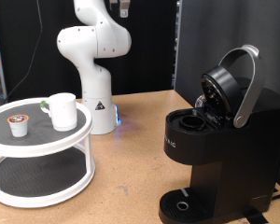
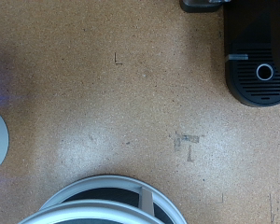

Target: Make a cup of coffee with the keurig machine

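Exterior view: keurig machine (image 1: 210, 140) at right, lid raised, pod chamber looks empty.
Cup: cup (image 1: 63, 110) on white two-tier stand (image 1: 42, 149), beside pod (image 1: 20, 123).
Gripper: mostly out of frame; opening cannot be told.
Progress: lid open; pod and cup unplaced.
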Controlling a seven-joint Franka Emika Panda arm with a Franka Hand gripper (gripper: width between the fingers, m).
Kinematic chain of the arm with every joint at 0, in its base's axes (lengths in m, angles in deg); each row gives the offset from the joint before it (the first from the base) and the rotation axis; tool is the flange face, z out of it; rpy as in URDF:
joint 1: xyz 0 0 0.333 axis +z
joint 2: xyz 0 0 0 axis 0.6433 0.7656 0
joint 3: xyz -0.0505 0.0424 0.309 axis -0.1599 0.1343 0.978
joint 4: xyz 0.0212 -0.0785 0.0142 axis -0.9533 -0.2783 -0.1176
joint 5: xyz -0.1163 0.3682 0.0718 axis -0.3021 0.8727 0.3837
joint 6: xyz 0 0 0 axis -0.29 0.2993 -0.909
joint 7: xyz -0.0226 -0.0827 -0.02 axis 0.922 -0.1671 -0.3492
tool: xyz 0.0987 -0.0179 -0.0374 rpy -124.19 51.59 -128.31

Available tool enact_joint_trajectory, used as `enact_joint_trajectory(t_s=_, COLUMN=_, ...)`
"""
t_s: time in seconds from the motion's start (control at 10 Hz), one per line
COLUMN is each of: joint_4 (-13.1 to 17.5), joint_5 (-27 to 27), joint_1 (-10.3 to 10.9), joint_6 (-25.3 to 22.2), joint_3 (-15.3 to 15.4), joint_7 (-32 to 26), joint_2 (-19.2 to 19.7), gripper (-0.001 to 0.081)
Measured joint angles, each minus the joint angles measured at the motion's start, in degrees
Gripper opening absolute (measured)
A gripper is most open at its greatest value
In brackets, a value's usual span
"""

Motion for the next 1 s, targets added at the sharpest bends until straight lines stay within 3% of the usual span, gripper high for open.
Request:
enact_joint_trajectory(t_s=0.2, joint_4=0.0, joint_5=0.0, joint_1=-0.1, joint_6=1.1, joint_3=-1.4, joint_7=-1.6, joint_2=0.0, gripper=0.0807)
enact_joint_trajectory(t_s=0.7, joint_4=2.7, joint_5=-1.6, joint_1=-1.5, joint_6=0.7, joint_3=-9.7, joint_7=-10.9, joint_2=2.4, gripper=0.0807)
enact_joint_trajectory(t_s=1.0, joint_4=1.7, joint_5=-4.0, joint_1=-1.7, joint_6=0.7, joint_3=-9.5, joint_7=-11.1, joint_2=2.4, gripper=0.0807)
